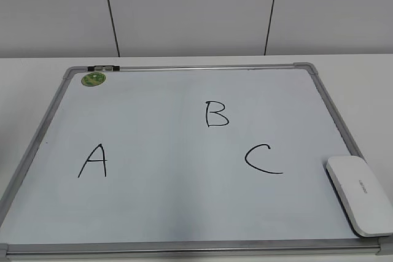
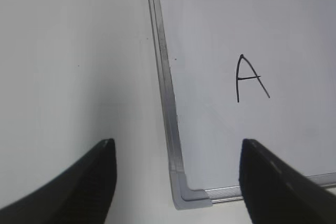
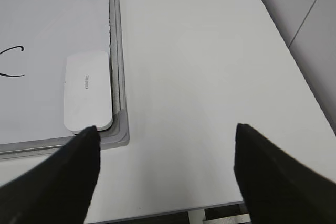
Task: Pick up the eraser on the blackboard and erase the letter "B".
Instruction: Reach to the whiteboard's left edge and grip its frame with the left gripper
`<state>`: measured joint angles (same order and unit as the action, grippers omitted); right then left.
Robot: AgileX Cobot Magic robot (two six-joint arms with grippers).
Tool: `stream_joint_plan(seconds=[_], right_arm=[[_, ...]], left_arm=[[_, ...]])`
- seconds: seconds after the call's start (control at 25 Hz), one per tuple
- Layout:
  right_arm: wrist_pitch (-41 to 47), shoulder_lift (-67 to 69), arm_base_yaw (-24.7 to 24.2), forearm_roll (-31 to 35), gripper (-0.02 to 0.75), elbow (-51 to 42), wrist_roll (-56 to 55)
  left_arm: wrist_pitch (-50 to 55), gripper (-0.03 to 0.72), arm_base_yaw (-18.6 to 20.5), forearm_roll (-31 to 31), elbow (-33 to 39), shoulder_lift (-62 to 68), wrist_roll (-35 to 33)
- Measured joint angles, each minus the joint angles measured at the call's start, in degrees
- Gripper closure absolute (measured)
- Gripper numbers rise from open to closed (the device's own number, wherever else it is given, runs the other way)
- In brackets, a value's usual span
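- Exterior view: blackboard (image 1: 184,213) is lying flat on the white counter (image 1: 37,65). Letter "B" (image 1: 217,114) is sitting mid-board, "A" (image 1: 93,161) lower left, "C" (image 1: 263,159) lower right. Eraser (image 1: 360,194) is resting in the board's near right corner, against the frame. Green sticker (image 1: 94,78) is sitting at the far left corner. No arms are showing.
- Left wrist view: left hand (image 2: 176,182) is hanging released, fingers spread, gripping nothing, above the board's corner cap (image 2: 184,195); "A" is showing beyond it.
- Right wrist view: right hand (image 3: 165,171) is hanging released and empty, over bare counter just beside the board corner. Eraser (image 3: 87,91) is lying apart from the left finger (image 3: 58,177), though overlapping it in view.
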<state>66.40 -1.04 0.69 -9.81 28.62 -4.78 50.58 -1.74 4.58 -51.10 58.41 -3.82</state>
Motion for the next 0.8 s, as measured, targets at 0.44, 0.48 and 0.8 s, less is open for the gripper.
stream_joint_plan(seconds=[0.44, 0.48, 0.8], right_arm=[[-0.1, 0.0, 0.0, 0.0, 0.148, 0.0, 0.0], [-0.1, 0.0, 0.0, 0.0, 0.148, 0.0, 0.0], [-0.1, 0.0, 0.0, 0.0, 0.148, 0.0, 0.0]], left_arm=[[-0.9, 0.174, 0.0, -0.1, -16.0, 36.9, 0.0], [-0.9, 0.194, 0.0, -0.1, -17.2, 39.5, 0.0], [-1.0, 0.249, 1.4, -1.2, -26.2, 53.8, 0.0]])
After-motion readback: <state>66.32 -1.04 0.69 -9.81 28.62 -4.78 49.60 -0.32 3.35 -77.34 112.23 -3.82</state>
